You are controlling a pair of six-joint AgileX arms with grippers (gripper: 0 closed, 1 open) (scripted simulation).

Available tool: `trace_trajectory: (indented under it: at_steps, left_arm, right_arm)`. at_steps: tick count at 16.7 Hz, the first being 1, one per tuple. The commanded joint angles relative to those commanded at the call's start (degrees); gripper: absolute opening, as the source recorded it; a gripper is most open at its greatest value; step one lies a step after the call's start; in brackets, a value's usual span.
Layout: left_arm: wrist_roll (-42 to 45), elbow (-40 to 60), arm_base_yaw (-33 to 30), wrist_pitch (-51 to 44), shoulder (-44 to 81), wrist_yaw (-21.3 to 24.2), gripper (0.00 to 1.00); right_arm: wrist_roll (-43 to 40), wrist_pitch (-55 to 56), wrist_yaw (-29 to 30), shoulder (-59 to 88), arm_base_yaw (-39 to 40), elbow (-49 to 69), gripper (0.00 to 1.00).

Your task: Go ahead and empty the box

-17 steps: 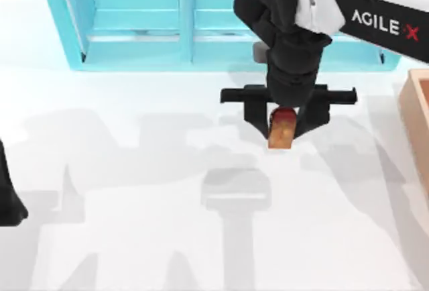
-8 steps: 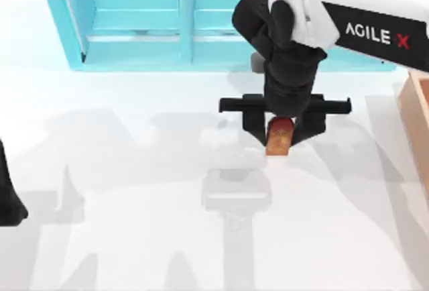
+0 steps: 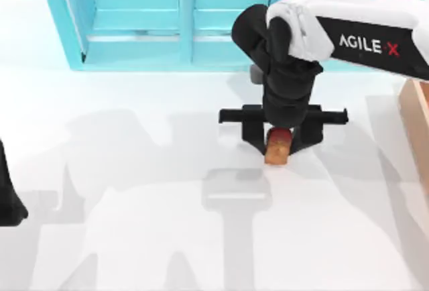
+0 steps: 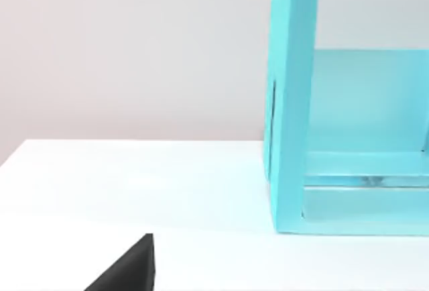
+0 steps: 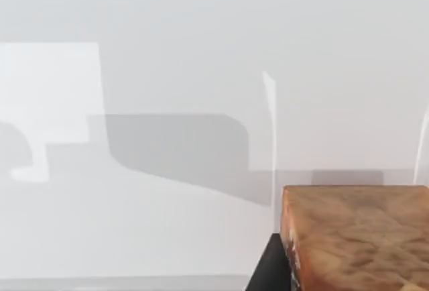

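Where the top view reaches the table's (image 3: 134,237) right edge, the box (image 3: 417,127) shows as a thick, plain, light tan-orange wooden wall, mostly cut off. My right hand (image 3: 279,145) hangs over the table's middle, nearer the far edge, in front of the cyan cabinet (image 3: 141,29), pinching a small red-orange carton (image 3: 277,150) between its fingers. Compared with a second ago, this hand and carton sit slightly farther from the cabinet, and less of the box is seen. My left arm (image 3: 8,194) is parked at the left edge.

From the left wrist, the cabinet's side wall (image 4: 291,103) stands on the white table.

From the right wrist, the carton's (image 5: 358,237) orange-brown face hangs above the table.
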Motion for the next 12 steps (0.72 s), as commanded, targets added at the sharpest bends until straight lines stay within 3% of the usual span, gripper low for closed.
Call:
trace_trajectory:
  at_steps: [12]
  left_arm:
    - [0.0, 0.0, 0.0, 0.0, 0.0, 0.0, 1.00]
  right_arm:
    - [0.0, 0.0, 0.0, 0.0, 0.0, 0.0, 0.98]
